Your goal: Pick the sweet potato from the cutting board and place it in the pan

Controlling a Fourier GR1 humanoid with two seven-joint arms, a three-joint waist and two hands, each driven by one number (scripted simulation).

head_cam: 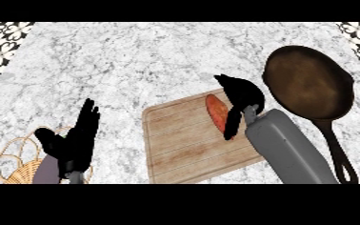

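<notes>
Now at the board: right hand against the sweet potato

So, the sweet potato (216, 110) lies on the cutting board (186, 143), close to the board's 1 o'clock corner. It is orange-red, long and tapered, with its length running roughly from 11 o'clock to 5 o'clock. It rests flat on the wood and is not in the pan.

The right hand (243, 95) is at the sweet potato's 3 o'clock side, right against it and overlapping its edge there. The black hand also reaches past the 12 o'clock end and down towards the 6 o'clock end. Whether it has hold of the sweet potato or is only resting beside it cannot be told from this view. Its grey forearm (285, 148) comes in from 5 o'clock and crosses the board's 3 o'clock edge.

The pan (308, 83) sits at 3 o'clock from the board, near it but apart. It is dark brown and round, and its bowl holds nothing. Its handle (336, 145) points towards 6 o'clock, just beside the right forearm.

The left hand (76, 140) shows at 8 o'clock in the view, well apart from the board. It is open, its fingers straight and pointing towards 12 o'clock, and it holds nothing. A wicker basket (15, 164) sits at its 8 o'clock side, partly behind the arm.

Everything stands on a white and grey marbled counter (126, 62). A black-and-white patterned surface (13, 31) shows at the 10 o'clock and 2 o'clock corners.
</notes>
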